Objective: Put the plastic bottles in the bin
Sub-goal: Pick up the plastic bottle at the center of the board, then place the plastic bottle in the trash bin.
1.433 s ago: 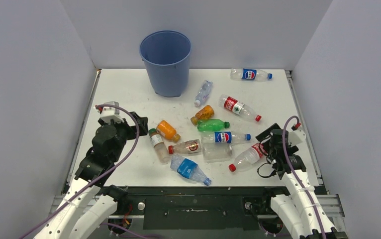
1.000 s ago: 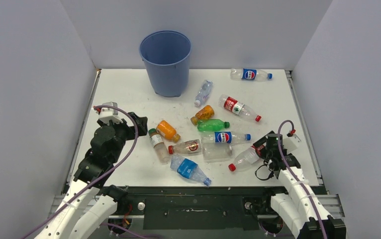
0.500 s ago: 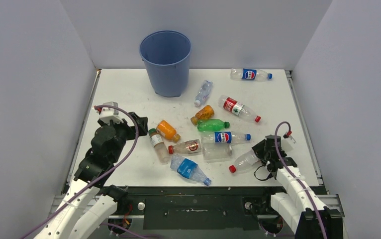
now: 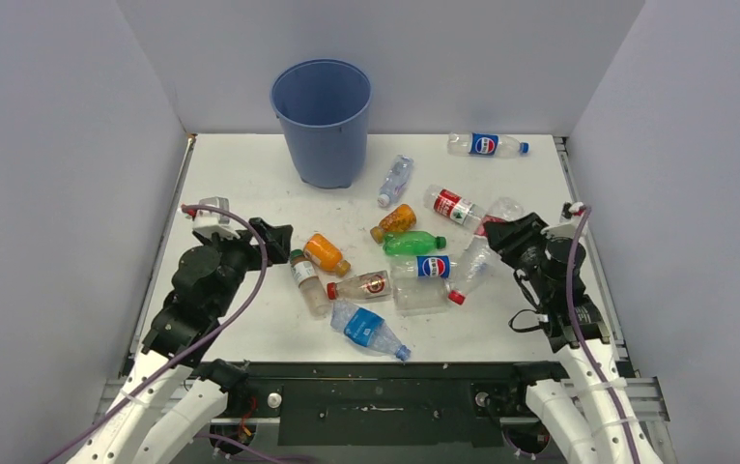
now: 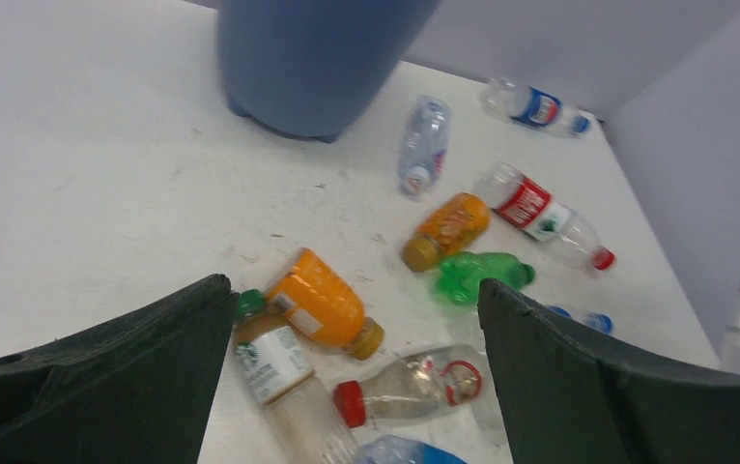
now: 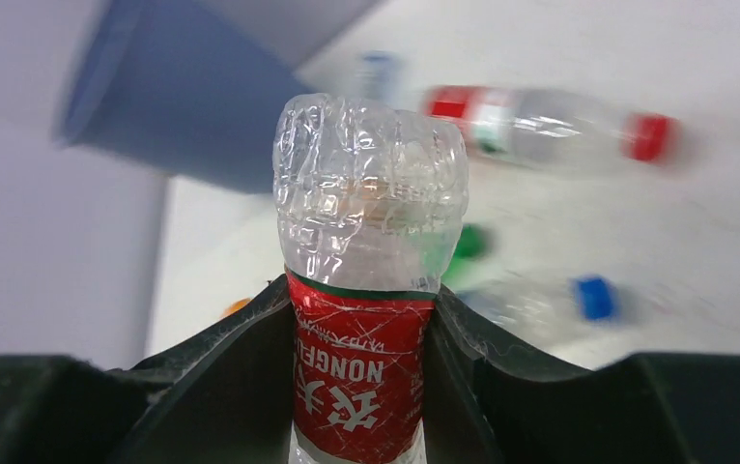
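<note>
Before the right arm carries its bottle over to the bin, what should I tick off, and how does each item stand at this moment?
1. Grip: right gripper clamped on the red-label bottle: ok, both fingers press its label.
2. Clearance: the held bottle lifted free of those beneath: ok, though from above it overlaps the Pepsi bottle.
3. Target: bin upright with its mouth open: ok.
4. Other hand: left gripper open and empty: ok.
5. Route: left arm out of the way to the bin: ok, it is off to the left of that line.
</note>
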Tool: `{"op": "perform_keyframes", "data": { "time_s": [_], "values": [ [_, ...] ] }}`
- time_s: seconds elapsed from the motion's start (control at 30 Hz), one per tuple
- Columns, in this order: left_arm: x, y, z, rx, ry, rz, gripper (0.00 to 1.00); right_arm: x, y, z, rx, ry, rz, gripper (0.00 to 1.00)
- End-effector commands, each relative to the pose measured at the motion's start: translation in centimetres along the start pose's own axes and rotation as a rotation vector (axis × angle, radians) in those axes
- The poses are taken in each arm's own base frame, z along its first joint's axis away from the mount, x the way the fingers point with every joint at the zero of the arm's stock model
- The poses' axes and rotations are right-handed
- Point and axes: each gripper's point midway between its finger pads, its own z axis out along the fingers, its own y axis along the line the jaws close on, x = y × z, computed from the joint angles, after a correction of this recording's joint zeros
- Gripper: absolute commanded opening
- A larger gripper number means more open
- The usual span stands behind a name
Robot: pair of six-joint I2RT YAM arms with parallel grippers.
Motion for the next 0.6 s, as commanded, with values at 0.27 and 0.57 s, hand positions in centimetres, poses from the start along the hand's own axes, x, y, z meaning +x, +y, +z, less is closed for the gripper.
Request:
{"op": "perform_keyframes", "data": {
  "time_s": [0.27,0.57],
  "values": [
    [1.4,-17.2,-5.4,0.94,0.196,-0.077,0.96,2.0,26.6,-10.6,-1.137,0.005,-0.226,0.15],
    [5.0,-19.3,-7.7,1.078,0.231,-0.042,0.96,2.6,28.5,-12.0,-1.22,-0.118,-0.171,0.05]
  ]
}}
